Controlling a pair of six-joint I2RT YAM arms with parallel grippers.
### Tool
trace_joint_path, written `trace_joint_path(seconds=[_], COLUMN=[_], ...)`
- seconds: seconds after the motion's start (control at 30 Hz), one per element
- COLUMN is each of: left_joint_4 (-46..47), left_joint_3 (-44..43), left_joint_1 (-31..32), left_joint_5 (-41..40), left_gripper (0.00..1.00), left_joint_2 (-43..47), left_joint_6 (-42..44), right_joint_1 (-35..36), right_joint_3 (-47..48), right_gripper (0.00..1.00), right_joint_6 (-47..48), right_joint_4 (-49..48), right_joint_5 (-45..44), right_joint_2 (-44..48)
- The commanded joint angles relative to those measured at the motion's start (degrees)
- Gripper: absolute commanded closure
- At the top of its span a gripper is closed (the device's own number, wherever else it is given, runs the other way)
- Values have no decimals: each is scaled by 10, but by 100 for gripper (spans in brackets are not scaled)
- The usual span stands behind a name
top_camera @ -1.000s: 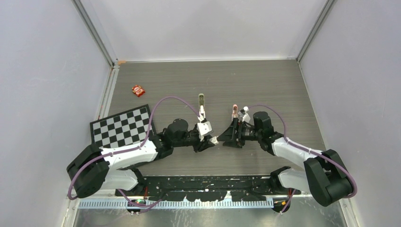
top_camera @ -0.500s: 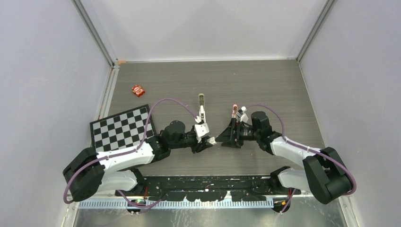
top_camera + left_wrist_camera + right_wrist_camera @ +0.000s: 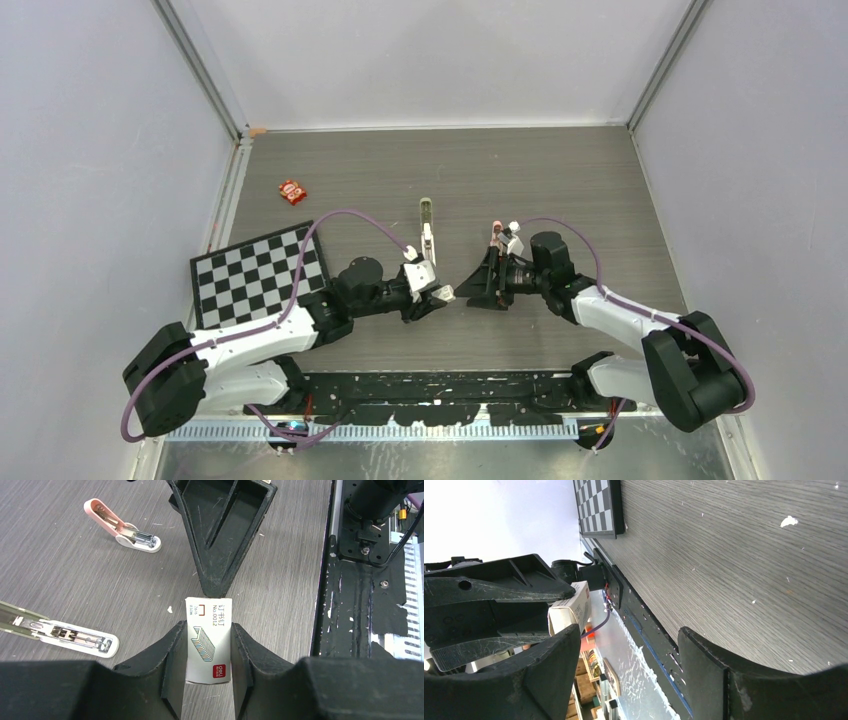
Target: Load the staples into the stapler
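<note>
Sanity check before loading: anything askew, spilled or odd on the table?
White flecks are scattered over the table, like stray debris. The stapler and the pink stapler both lie hinged open. The left claw pinches a staple box, sitting straight.

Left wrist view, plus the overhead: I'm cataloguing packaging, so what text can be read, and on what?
"订书钉": on the staple box in the left gripper.
"No.0012": same box, next to it.
"deli": the box's red logo, barely legible.
Small print by the box's bracket sign: too small to read.
Red packet: print too small to read.
</note>
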State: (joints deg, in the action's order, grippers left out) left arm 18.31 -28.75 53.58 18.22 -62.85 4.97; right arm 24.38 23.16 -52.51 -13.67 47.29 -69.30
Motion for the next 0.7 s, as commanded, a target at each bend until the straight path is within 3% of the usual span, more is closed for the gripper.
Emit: trace_joint_path(seconds=[0.0,0.67], left_joint_4=[55,37], left_joint_3=[-5,-7], left_joint_1=[0,0], left_joint_5=[7,-11], left_gripper=[66,66], left_joint_2=[6,-8], left_joint_6=[12,30], right_joint_1=[5,4], right_joint_3=[26,57], right_gripper=[25,25], right_joint_6=[-1,12], right_joint_4=[-2,22], right_joint_5=[7,-6], right_joint_2=[23,20])
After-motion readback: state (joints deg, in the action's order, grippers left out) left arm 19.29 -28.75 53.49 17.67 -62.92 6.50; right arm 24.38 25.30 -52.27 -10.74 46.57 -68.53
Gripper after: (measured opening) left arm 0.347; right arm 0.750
